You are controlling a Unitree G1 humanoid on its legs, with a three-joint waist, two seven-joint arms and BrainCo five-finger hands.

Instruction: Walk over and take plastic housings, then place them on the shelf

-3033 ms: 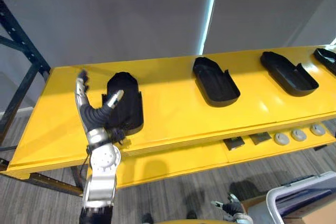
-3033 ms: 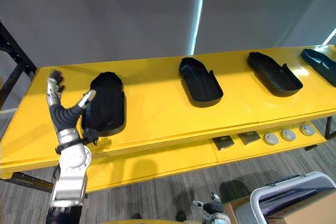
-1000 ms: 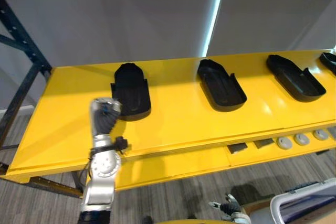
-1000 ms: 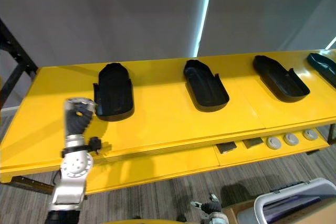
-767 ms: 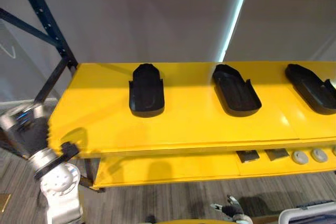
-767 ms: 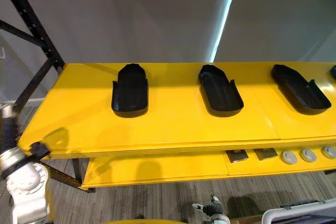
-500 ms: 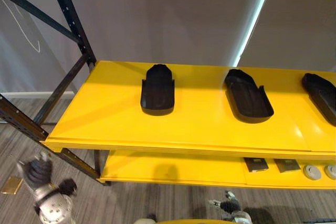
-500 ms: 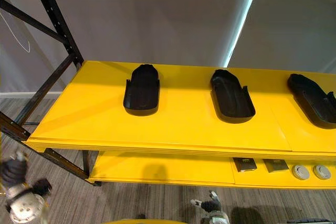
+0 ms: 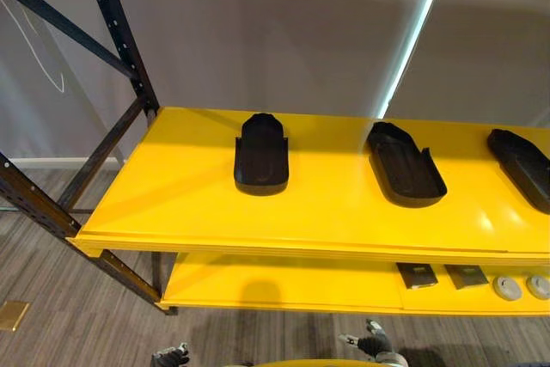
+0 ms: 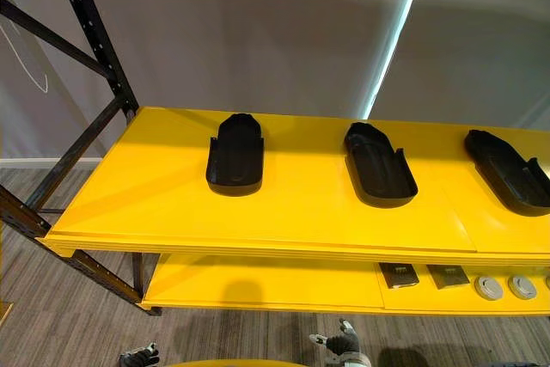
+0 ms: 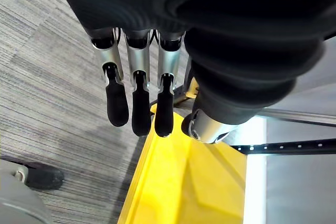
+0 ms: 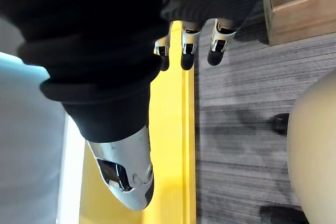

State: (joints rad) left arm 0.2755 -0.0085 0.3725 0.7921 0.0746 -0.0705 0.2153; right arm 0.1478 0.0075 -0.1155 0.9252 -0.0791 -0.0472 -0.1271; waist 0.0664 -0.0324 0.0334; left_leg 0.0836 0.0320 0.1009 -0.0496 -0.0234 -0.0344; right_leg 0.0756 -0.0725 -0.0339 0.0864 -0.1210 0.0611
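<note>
Silver left hand (image 11: 137, 59) fingers (image 11: 116, 109) — straight, empty

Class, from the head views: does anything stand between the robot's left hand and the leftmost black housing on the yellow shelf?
Nothing visible does. The left hand hangs partly open, higher than and just in front of the front edge of the yellow shelf; the shelf in front of the leftmost housing is bare. It need only move forward over that edge.

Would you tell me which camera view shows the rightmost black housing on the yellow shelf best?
The right eye view: the rightmost housing lies nearly whole on the yellow shelf. The left eye view crops much of it at the picture's edge. The wrist views face the shelf's edge and floor.
</note>
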